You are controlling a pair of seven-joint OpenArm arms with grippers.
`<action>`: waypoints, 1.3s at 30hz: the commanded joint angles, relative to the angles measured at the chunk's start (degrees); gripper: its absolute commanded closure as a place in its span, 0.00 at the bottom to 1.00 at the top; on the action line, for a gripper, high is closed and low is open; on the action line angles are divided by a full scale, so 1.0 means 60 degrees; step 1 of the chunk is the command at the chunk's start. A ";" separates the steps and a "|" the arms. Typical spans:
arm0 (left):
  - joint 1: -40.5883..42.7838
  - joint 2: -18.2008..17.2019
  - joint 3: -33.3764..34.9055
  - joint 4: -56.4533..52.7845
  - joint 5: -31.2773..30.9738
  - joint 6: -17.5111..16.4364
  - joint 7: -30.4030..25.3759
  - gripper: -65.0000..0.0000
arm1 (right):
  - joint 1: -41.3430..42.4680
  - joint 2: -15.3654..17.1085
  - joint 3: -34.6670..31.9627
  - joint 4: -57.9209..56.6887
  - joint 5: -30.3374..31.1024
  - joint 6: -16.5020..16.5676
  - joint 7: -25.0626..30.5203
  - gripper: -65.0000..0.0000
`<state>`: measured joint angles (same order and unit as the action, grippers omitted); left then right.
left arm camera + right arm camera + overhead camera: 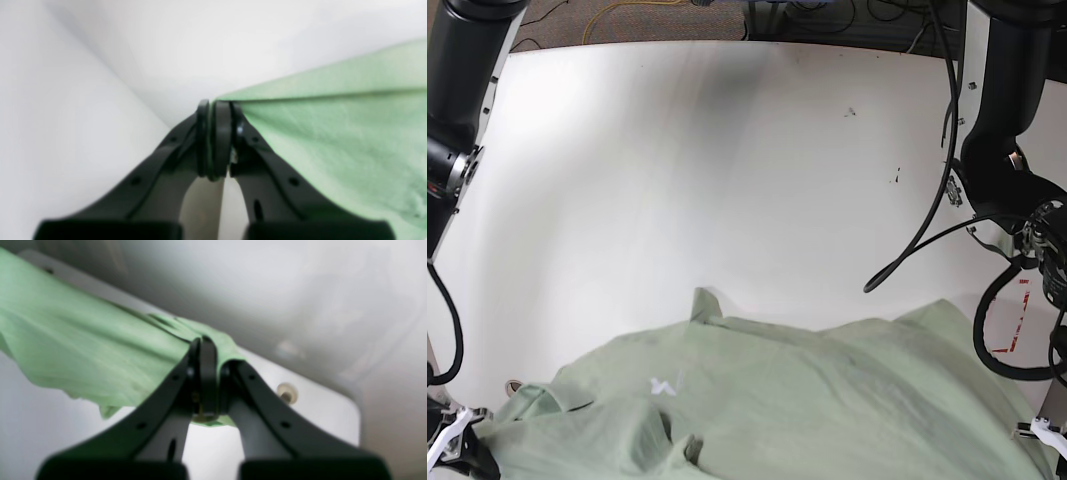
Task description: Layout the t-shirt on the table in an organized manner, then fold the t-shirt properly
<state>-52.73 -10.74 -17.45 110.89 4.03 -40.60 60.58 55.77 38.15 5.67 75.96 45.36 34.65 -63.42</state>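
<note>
The pale green t-shirt (807, 400) is held stretched between both grippers over the near part of the white table (727, 180), with a rumpled fold near its lower left. My left gripper (217, 106) is shut on an edge of the t-shirt (333, 126), and the cloth runs off to the right of it. In the right wrist view, my right gripper (204, 341) is shut on a bunched edge of the t-shirt (83, 346), which trails away to the left and hangs above the table. The base view cuts off both grippers at its bottom corners.
A red-marked rectangle (1012, 320) sits on the table at the right, beside the left arm's black cable (917, 240). A round grommet hole (287, 391) lies close to the right gripper, near the table's curved edge. Small dark specks (850, 112) dot the far half.
</note>
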 commanded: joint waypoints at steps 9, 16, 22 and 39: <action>-0.2545 -0.0341 0.0308 -0.1390 0.0009 0.0100 -0.0081 1.00 | 0.2610 0.0740 -0.1407 -0.0521 0.0036 -0.0010 0.0159 1.00; -0.2809 -0.0547 0.0279 -0.2328 -0.0035 0.0100 -0.0096 1.00 | 0.2595 0.1326 -0.1524 -0.0492 0.0154 0.0019 0.0071 1.00; -0.1768 -0.0561 0.0249 -0.2313 -0.0137 0.0100 -0.0111 1.00 | 0.1423 0.1810 -0.1202 -0.0155 0.0872 0.0019 -0.0104 1.00; 0.3580 -0.0532 -0.0337 0.0221 -0.1573 0.0100 -0.0111 1.00 | -0.6503 0.0447 0.3267 0.2365 0.1282 0.0005 -0.0178 1.00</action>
<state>-32.67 -13.04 -18.11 109.95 -5.98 -40.84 60.69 18.65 40.32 23.49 87.99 52.84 34.89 -65.82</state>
